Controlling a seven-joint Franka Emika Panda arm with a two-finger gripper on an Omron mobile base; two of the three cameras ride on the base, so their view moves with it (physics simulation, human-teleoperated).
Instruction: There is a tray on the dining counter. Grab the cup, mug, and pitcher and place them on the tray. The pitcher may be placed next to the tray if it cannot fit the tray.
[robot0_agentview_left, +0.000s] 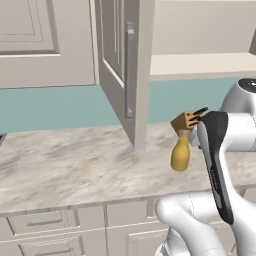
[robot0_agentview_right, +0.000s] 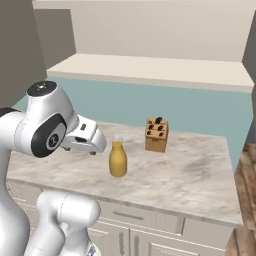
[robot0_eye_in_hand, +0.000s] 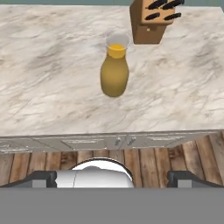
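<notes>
The mustard-yellow pitcher (robot0_agentview_left: 180, 155) (robot0_agentview_right: 118, 160) (robot0_eye_in_hand: 114, 74) stands upright on a marbled wall counter (robot0_agentview_left: 75, 165), near its front edge. My gripper (robot0_eye_in_hand: 113, 178) is open, its two dark fingertips wide apart with nothing between them. It looks down at the pitcher from short of the counter's front edge and is well apart from it. In the right base view my hand (robot0_agentview_right: 85, 136) hangs to the left of the pitcher. The tray, cup, mug and dining counter are out of view.
A brown wooden knife block (robot0_agentview_left: 186, 121) (robot0_agentview_right: 156, 135) (robot0_eye_in_hand: 151, 19) stands just behind the pitcher. An open cabinet door (robot0_agentview_left: 122, 65) hangs over the counter, left of the pitcher. Drawers (robot0_eye_in_hand: 78, 142) run below the counter, and the wooden floor (robot0_agentview_right: 245, 200) lies to the right.
</notes>
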